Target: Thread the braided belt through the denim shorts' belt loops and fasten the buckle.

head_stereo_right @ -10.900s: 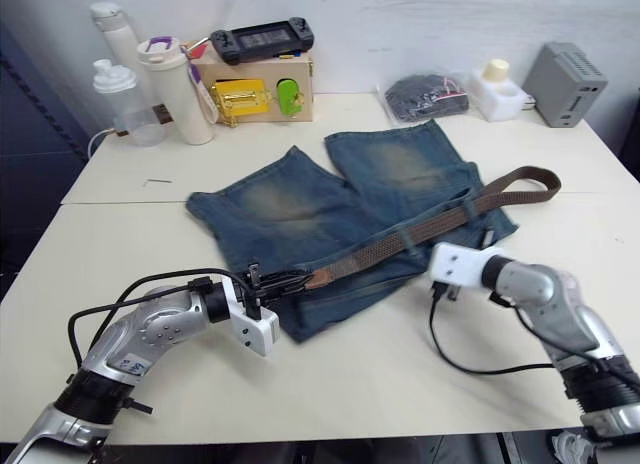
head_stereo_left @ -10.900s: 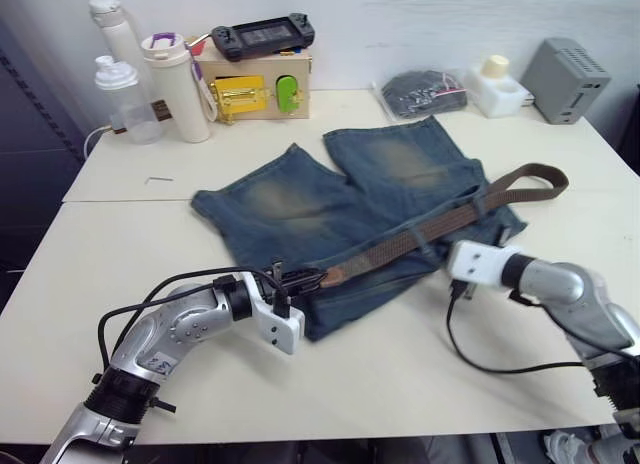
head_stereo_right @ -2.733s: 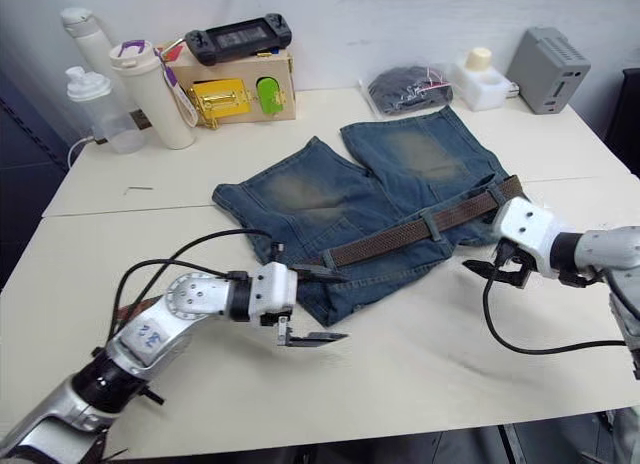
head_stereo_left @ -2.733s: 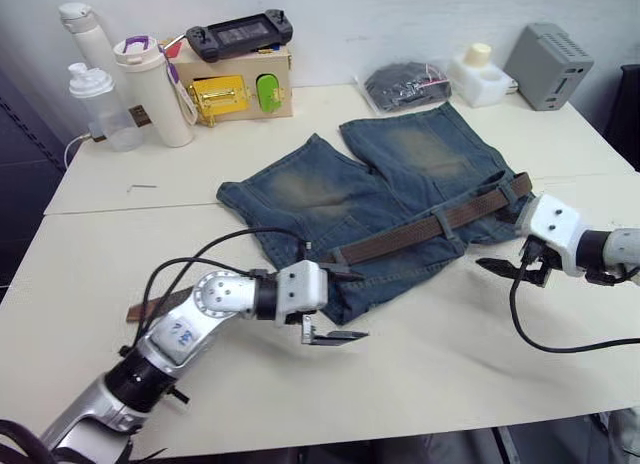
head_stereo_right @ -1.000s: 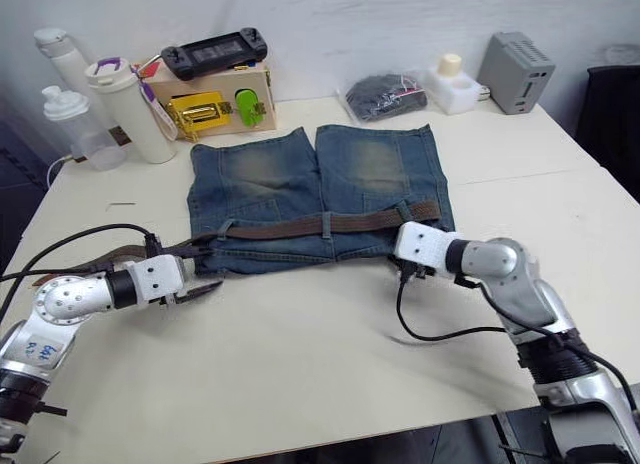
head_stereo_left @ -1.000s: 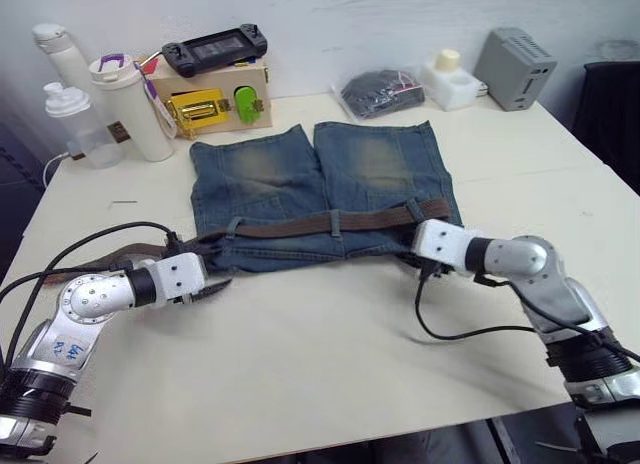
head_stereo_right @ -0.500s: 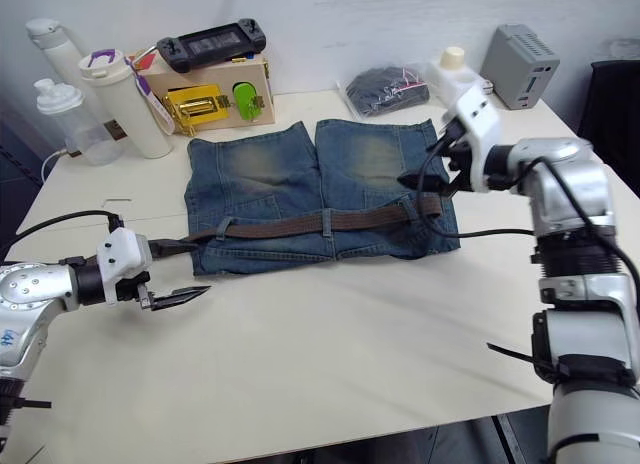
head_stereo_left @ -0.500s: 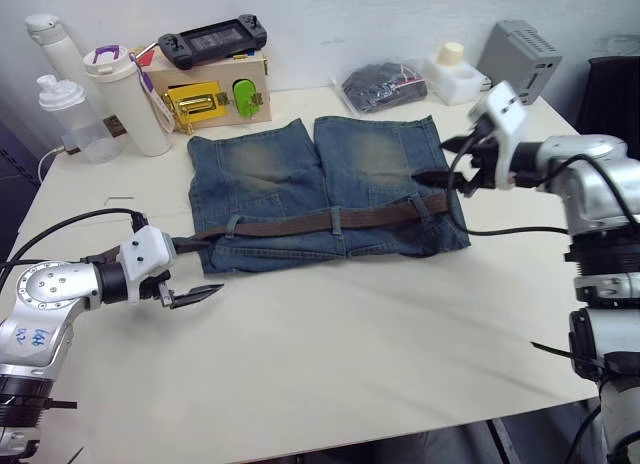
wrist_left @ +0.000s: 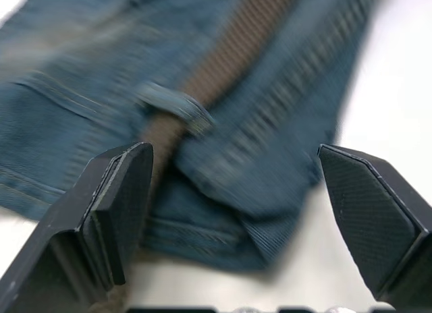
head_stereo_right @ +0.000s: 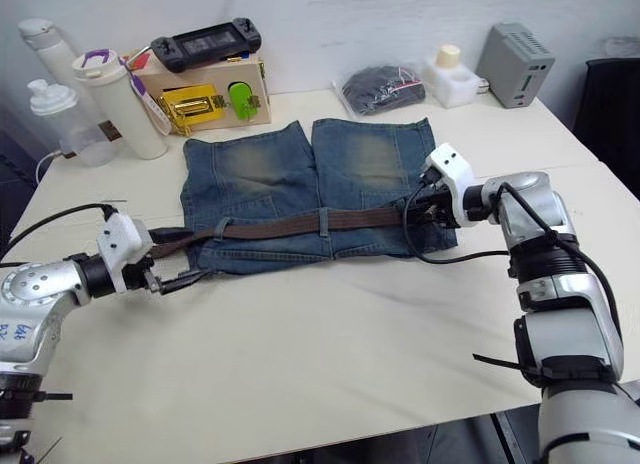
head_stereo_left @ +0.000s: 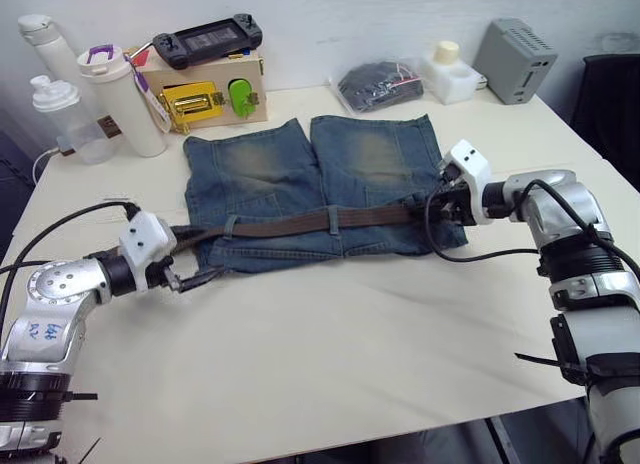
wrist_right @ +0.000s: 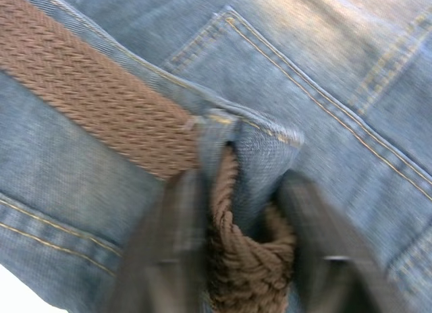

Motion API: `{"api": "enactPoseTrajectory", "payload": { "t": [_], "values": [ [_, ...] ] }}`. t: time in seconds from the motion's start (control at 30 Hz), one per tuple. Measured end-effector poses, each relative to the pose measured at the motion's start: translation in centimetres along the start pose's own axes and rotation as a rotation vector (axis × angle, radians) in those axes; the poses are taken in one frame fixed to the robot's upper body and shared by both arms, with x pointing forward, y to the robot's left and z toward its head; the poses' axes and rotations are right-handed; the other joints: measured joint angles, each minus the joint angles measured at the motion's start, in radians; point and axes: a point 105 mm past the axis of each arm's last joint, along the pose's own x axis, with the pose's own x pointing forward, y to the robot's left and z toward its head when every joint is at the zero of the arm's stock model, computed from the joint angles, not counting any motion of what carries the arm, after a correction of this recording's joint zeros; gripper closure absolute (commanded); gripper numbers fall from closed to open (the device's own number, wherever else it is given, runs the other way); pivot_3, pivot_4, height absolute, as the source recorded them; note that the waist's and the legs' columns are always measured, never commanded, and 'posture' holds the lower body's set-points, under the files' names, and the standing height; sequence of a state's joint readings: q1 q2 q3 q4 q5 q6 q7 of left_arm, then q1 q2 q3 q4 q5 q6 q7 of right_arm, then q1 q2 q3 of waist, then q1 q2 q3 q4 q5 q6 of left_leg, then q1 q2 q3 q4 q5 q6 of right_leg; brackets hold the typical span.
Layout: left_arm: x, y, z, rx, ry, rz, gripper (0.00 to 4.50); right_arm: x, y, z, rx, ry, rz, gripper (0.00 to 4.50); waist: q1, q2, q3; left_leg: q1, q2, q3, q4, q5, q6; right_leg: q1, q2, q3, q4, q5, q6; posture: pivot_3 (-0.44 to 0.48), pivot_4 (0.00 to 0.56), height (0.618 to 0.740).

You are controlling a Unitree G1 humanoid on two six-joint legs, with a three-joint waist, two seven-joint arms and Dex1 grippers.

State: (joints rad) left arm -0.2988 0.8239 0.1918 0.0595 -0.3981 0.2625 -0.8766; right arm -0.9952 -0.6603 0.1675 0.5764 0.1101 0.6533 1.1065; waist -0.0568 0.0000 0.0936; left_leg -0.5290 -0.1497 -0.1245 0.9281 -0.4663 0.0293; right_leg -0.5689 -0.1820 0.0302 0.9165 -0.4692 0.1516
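The denim shorts [head_stereo_left: 320, 184] lie flat on the table [head_stereo_left: 350, 354], waist toward the robot; the braided belt [head_stereo_left: 300, 223] runs across the waistband under the belt loops [head_stereo_left: 334, 220]; the right gripper [wrist_right: 229, 212] is at the shorts' right waist corner, its fingers narrowly set around a bunched end of the belt beside a loop; the left gripper [head_stereo_left: 195, 277] hovers just off the left waist corner, fingers spread wide and holding nothing, the belt passing close beside it.
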Motion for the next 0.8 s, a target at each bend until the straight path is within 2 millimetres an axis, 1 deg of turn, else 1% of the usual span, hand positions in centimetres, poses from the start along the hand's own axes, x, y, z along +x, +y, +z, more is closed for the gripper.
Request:
{"api": "enactPoseTrajectory", "payload": {
  "t": [0.07,0.13,0.17,0.2,0.27,0.33,0.4,0.5,0.63,0.73,0.8],
  "values": [
    [0.1,1.1,0.9,-0.053,-0.028,0.023,0.23,0.1,0.3,0.1,-0.001,-0.012,0.010,4.34,-0.001,0.000,0.000,0.000,0.000,0.000,0.000,0.000,0.000,0.000,0.000,0.000,0.000,0.000,0.000,0.000,0.150,0.645],
    [0.9,2.5,1.7,-0.144,-0.064,0.042,0.23,0.1,0.6,0.0,-0.002,-0.022,0.014,4.34,-0.001,0.000,0.000,0.000,0.000,0.000,0.000,0.000,0.000,0.000,0.000,0.000,0.001,0.000,0.000,0.000,0.150,0.645],
    [1.1,3.0,1.7,-0.183,-0.065,0.050,0.23,0.2,0.8,0.2,-0.008,-0.026,0.018,4.34,-0.001,0.000,0.000,0.000,0.000,0.000,0.000,0.000,0.000,0.000,0.000,0.000,0.001,0.000,0.000,0.000,0.150,0.645],
    [1.9,3.5,1.6,-0.262,-0.060,0.042,0.23,0.1,0.9,0.1,-0.012,-0.028,0.016,4.34,-0.002,0.000,0.000,0.001,0.000,0.000,0.000,0.000,0.000,0.000,0.000,0.000,0.002,0.000,0.000,0.000,0.150,0.645],
    [2.9,3.6,1.1,-0.356,-0.040,0.015,0.23,0.2,1.2,0.2,-0.028,-0.034,0.019,4.34,-0.007,-0.001,0.000,0.001,0.000,0.000,-0.002,0.000,0.000,0.000,0.000,0.000,0.002,0.000,0.000,0.000,0.150,0.645],
    [3.7,3.2,-0.2,-0.437,0.000,-0.018,0.23,0.4,1.5,0.4,-0.041,-0.044,0.021,4.34,-0.018,-0.001,0.000,0.001,0.000,0.000,-0.002,0.000,0.000,-0.001,0.000,0.000,0.003,0.000,0.000,0.000,0.150,0.645],
    [4.5,3.3,-1.1,-0.494,0.015,-0.017,0.23,0.3,1.8,0.4,-0.050,-0.047,0.020,4.34,-0.023,-0.001,0.000,0.001,0.000,-0.001,-0.002,0.000,0.000,-0.001,0.000,0.000,0.004,0.000,0.000,0.000,0.150,0.645],
    [5.1,3.6,-2.2,-0.509,0.066,-0.011,0.23,0.3,2.2,0.4,-0.054,-0.054,0.020,4.34,-0.027,-0.002,0.000,0.000,0.000,-0.001,-0.001,0.000,0.000,-0.001,0.000,0.000,0.004,0.000,0.000,0.000,0.150,0.645],
    [5.3,3.4,-2.8,-0.493,0.081,-0.026,0.23,0.2,2.3,0.4,-0.051,-0.055,0.010,4.34,-0.026,-0.002,0.000,0.001,0.000,-0.001,-0.001,0.000,0.000,-0.001,0.000,0.000,0.004,0.000,0.000,0.000,0.150,0.645],
    [5.2,2.9,-3.0,-0.459,0.089,-0.054,0.96,0.2,2.3,0.4,-0.055,-0.056,0.002,4.34,-0.026,-0.002,0.000,0.001,0.000,-0.001,-0.001,0.000,0.000,-0.001,0.000,0.000,0.004,0.000,0.000,0.000,0.150,0.645],
    [5.0,2.6,-3.2,-0.426,0.096,-0.068,1.92,0.3,2.3,0.3,-0.050,-0.056,0.000,4.34,-0.026,-0.002,0.000,0.001,0.000,-0.001,-0.001,0.000,0.000,-0.001,0.000,0.000,0.005,0.000,0.000,0.000,0.150,0.645]
  ]
}}
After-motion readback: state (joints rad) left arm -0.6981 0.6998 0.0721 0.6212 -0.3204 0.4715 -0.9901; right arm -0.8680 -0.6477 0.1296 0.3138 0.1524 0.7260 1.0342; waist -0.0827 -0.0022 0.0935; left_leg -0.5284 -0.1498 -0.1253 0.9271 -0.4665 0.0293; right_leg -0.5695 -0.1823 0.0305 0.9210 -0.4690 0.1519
